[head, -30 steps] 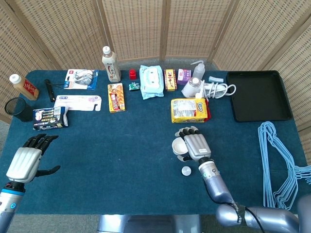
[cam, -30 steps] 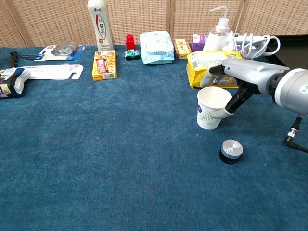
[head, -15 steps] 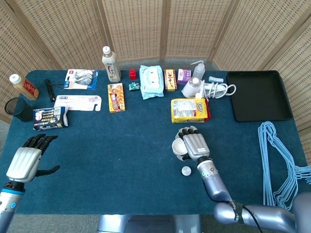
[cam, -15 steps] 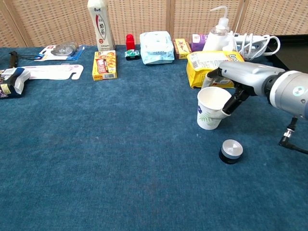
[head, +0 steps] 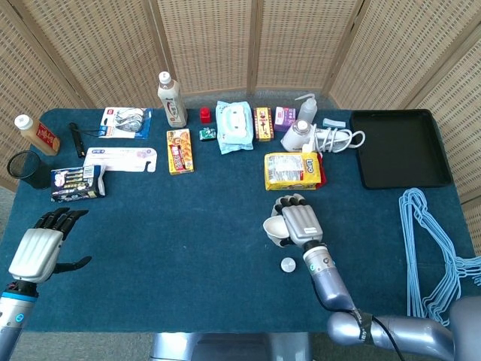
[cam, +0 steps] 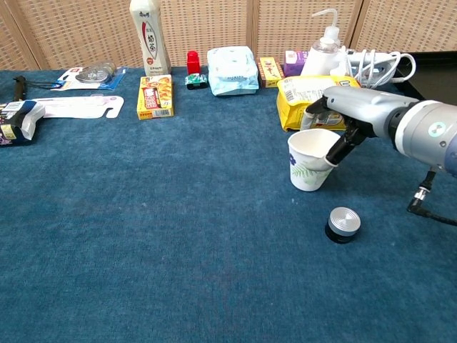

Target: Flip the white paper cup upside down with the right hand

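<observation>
The white paper cup [cam: 307, 163] with a green leaf print stands mouth up, leaning slightly, right of the table's middle; the head view shows its cup rim [head: 273, 228]. My right hand [cam: 357, 111] grips it, thumb against its right side and fingers curled round the far rim. From above, the right hand [head: 301, 222] covers part of the cup. My left hand [head: 36, 250] hovers open near the front left edge, holding nothing; the chest view does not show it.
A small round metal cap [cam: 343, 223] lies just in front of the cup. A yellow snack packet [cam: 303, 93] lies right behind the hand. Bottles, boxes and packets line the far edge. A black tray [head: 398, 147] and blue hangers [head: 432, 256] occupy the right side.
The right hand has nudged the cup a little to the left and tipped it slightly. The left hand has stayed put.
</observation>
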Controlling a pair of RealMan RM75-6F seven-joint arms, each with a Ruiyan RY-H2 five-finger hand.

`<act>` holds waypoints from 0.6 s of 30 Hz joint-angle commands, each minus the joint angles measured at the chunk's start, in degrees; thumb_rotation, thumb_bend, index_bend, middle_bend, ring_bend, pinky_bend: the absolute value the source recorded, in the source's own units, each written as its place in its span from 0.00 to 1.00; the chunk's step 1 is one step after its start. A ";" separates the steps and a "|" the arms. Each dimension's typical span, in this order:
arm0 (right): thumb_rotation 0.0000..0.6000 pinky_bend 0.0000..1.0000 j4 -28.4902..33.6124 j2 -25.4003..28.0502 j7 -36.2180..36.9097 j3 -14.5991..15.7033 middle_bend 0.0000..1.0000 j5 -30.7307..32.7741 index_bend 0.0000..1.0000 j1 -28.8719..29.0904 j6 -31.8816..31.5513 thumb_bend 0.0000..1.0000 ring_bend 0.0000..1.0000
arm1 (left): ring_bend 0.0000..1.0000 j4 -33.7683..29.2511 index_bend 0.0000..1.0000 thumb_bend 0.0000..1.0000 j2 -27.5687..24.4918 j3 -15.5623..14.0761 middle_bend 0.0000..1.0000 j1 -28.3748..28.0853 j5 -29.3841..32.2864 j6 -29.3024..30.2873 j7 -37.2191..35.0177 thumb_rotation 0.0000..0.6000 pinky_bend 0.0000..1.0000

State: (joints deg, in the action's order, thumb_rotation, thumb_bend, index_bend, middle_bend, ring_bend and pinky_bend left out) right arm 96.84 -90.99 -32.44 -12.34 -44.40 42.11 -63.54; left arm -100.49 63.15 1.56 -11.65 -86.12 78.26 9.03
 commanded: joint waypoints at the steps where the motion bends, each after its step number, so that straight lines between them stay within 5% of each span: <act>1: 0.91 0.10 1.80 1.32 6.26 -2.91 0.24 3.27 0.40 -1.15 2.51 0.28 0.17 | 0.15 0.11 0.16 0.14 0.09 -0.02 0.25 -0.04 0.12 -0.12 0.04 0.72 0.18; 18: 0.91 0.09 -1.57 2.84 31.85 -7.45 0.24 6.48 0.40 -6.19 14.52 0.27 0.18 | 0.15 -1.83 0.16 0.14 -0.83 0.08 0.25 -0.08 -0.04 0.36 1.75 0.71 0.18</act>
State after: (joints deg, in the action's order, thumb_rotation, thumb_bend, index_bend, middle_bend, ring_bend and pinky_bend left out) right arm 96.35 -88.01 -2.92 -19.31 -37.40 36.98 -50.48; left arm -102.30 62.35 1.65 -11.74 -86.16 78.60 10.75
